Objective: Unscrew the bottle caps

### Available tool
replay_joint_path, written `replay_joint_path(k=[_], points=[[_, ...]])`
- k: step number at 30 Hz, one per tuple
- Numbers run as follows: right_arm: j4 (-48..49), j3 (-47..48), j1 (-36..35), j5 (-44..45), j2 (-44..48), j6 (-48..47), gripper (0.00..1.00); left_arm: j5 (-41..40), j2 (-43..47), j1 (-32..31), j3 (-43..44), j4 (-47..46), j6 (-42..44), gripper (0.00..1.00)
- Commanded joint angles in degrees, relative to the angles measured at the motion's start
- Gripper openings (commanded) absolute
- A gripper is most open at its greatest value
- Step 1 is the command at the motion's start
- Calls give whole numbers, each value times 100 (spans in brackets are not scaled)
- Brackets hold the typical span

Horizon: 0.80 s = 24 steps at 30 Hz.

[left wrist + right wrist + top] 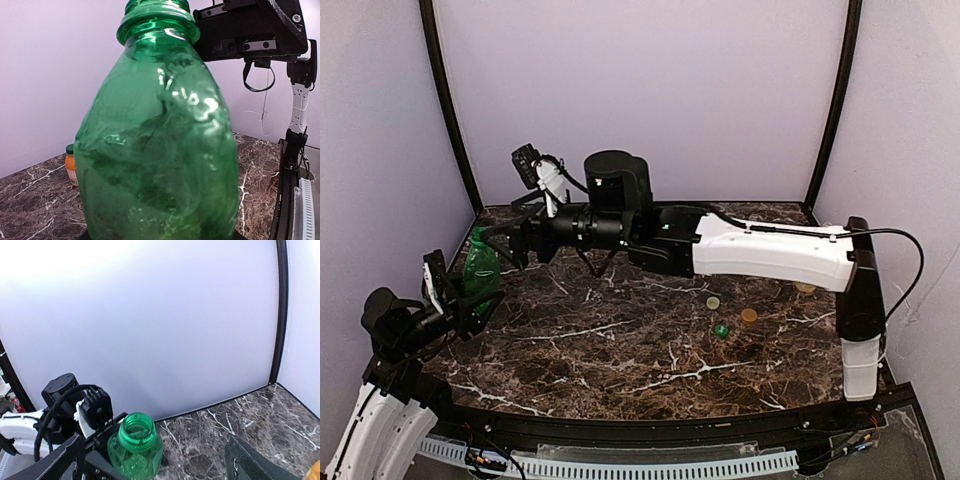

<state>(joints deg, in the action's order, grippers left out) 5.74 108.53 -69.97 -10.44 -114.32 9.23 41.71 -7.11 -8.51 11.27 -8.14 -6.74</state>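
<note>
The all-green bottle (480, 262) is upright in the air above the far left of the table, held at its lower body by my left gripper (477, 296). Its neck is open, with no cap on it (136, 432). In the left wrist view the bottle (157, 150) fills the frame and hides my fingers. My right gripper (512, 245) is open and empty, just right of the bottle's neck, with its fingers spread wide (252, 465). A green cap (721, 330) lies on the table. The short orange bottle (71, 164) stands behind with its cap on. The pale yellow and clear bottles are out of view.
Three more loose caps lie right of centre: a yellowish one (713, 302), an orange one (749, 315) and a pale one (805, 287). The right arm (770, 250) stretches across the back of the marble table (620, 360). Walls close in the back and sides.
</note>
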Motion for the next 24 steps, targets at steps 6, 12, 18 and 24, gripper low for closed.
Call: replay_joint_path(k=[6, 12, 18, 24], points=[[1465, 874, -41, -461, -1065, 1033, 74, 156, 111, 18, -111, -208, -108, 1], [1388, 1021, -46, -629, -1323, 1292, 51, 132, 116, 20, -108, -192, -82, 1], [998, 1294, -47, -804, -1488, 1399, 55, 118, 123, 16, -98, -161, -78, 1], [576, 1617, -51, -882, -1659, 1414, 52, 119, 123, 14, -98, -145, -56, 1]])
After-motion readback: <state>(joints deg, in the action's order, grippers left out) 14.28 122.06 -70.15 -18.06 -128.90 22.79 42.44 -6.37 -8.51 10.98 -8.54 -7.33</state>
